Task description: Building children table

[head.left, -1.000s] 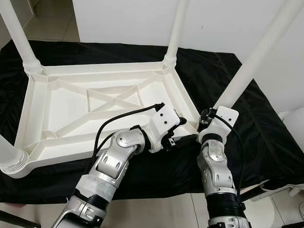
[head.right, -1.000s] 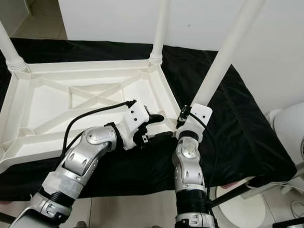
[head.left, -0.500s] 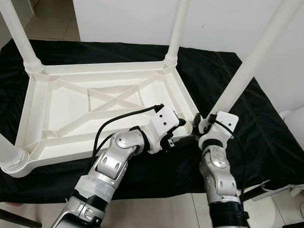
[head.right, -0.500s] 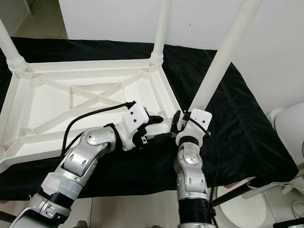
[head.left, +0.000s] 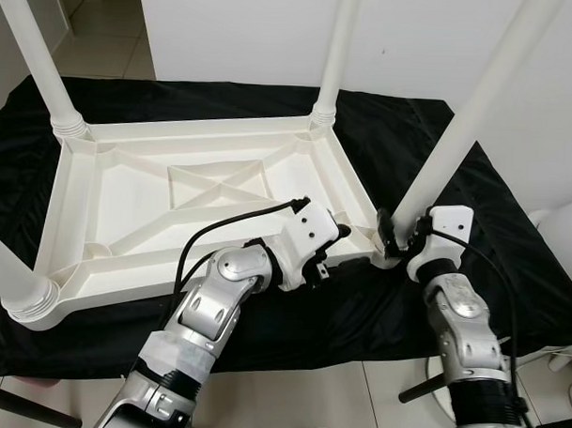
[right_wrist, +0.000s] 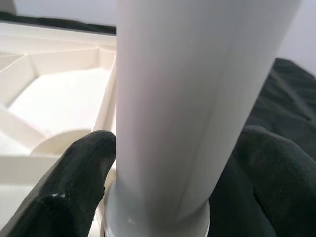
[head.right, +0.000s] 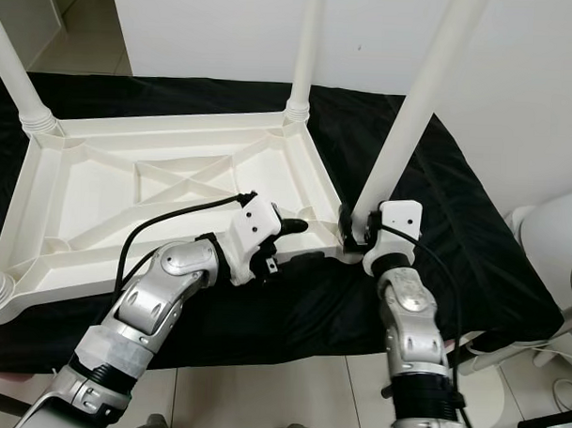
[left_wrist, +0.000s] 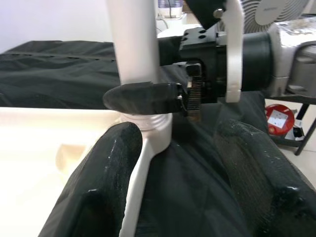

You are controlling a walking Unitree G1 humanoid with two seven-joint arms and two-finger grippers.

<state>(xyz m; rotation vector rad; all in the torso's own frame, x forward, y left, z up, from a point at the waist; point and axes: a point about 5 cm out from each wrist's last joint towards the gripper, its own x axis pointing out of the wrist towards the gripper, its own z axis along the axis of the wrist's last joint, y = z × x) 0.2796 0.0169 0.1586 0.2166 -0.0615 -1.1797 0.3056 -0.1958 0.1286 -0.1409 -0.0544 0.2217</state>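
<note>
Right end effector clamps the near-right table leg at its base — left end effector spread open beside it.

We see a white children's table lying upside down on a black cloth. White legs rise from its corners. At the table's near right corner our right gripper sits at the foot of the near right leg, fingers on either side of it and touching it. Our left gripper lies at the table's near edge, just beside that corner, one finger over the rim, fingers parted and holding nothing. A white fan stands off the cloth's right edge.
</note>
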